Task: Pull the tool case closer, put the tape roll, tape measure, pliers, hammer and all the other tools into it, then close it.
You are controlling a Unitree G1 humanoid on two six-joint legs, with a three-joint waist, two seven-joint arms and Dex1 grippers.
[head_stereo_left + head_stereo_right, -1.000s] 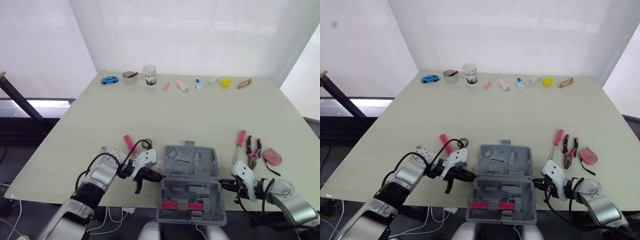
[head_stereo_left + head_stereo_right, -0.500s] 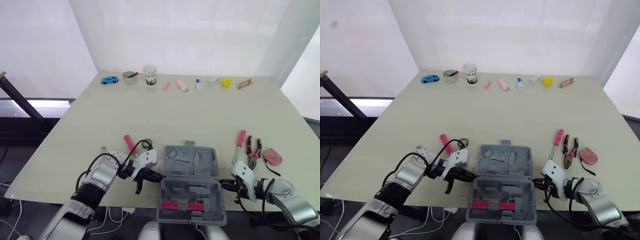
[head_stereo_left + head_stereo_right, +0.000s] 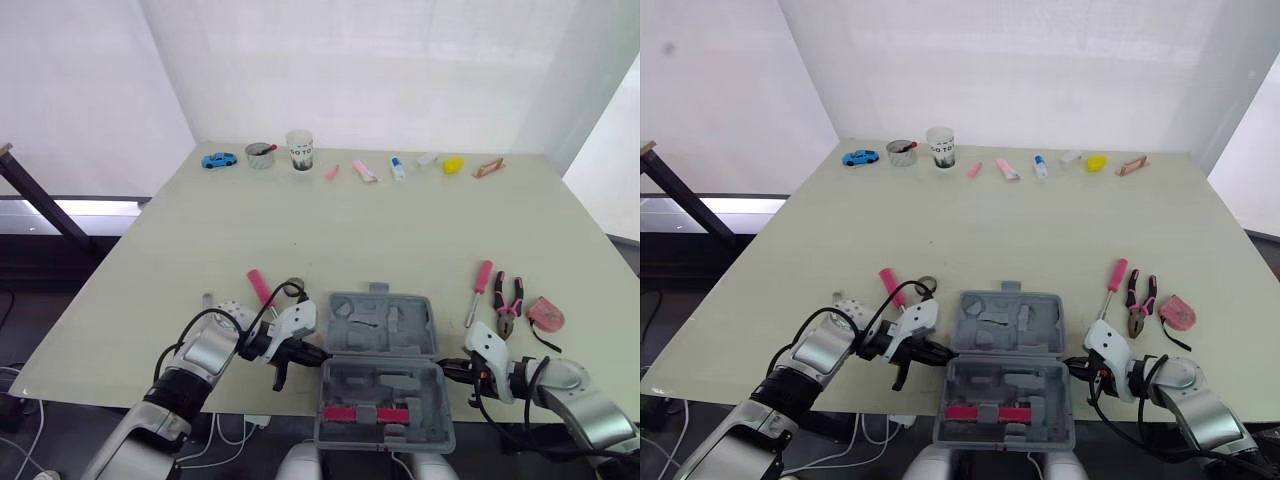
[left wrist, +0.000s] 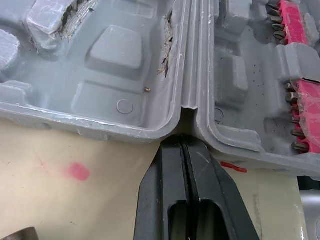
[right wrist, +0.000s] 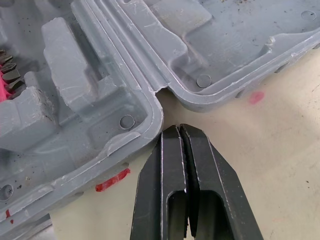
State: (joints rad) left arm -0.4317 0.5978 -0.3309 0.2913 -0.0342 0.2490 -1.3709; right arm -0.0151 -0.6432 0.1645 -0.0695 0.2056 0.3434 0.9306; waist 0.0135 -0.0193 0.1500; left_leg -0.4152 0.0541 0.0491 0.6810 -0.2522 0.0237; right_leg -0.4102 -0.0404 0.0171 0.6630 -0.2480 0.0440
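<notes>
On the table (image 3: pixel 420 230) the tool case (image 3: pixel 381 345) lies open at the near edge, between my two arms, with its hinge line running left to right. My left gripper (image 4: pixel 182 142) has its fingers pressed together on nothing, tip at the left end of that hinge. My right gripper (image 5: pixel 178 131) is likewise pressed together and empty at the right end. I judge the case close enough. The screwdriver (image 3: pixel 478 290), pliers (image 3: pixel 509 303) and tape measure (image 3: pixel 545 314) lie just right of the case, nearer my right arm. A pink-handled tool (image 3: pixel 259 287) lies to the left, nearer my left arm.
</notes>
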